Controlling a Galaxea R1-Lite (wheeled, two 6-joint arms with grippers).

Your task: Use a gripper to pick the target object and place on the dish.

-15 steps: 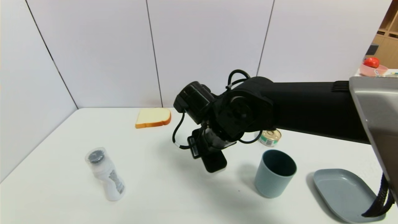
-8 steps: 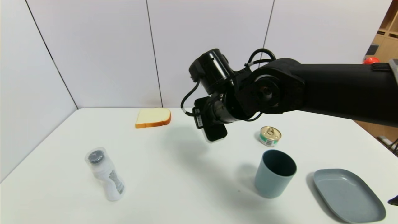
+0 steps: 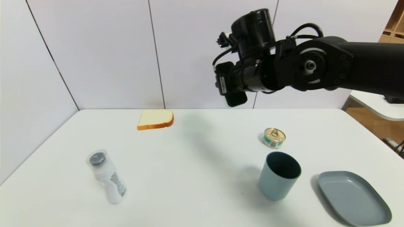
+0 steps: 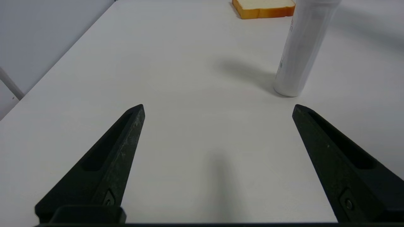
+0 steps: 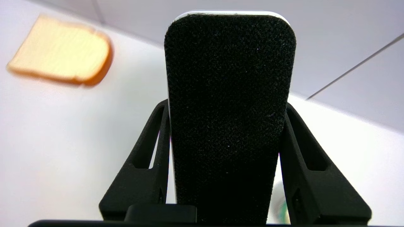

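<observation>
Head view puts our block (image 3: pixel 236 98) in the air, beyond the cup (image 3: pixel 279 176) and higher than its mouth, well clear of the surface (image 3: pixel 176 176). The right gripper (image 5: pixel 228 104) has its fingers clamped on the block's two long edges, the black felt-like face between them. From the cup, the dish (image 3: pixel 355 198) lies just to the right, and no block rests on it. The can (image 3: pixel 274 138) sits behind the cup, the bread (image 3: pixel 155 119) farther back and well to its left, the bottle (image 3: pixel 107 176) well to its left. Our left gripper (image 4: pixel 218 108) is idle, its fingers wide apart over the surface, near the bottle and on the far side of it from the cup.

We judge the pick done and the carry in hand. Next we should swing the block to the right, past the cup, keep it high enough to miss the rim, then lower it over the dish and let go only once it is supported. The block stands out well past the fingertips, so its far end could clip the cup if we dip early.

Against the earlier frames, the right arm and block have risen and drawn to the right, leaving the can in full sight; cup and dish have not moved.
</observation>
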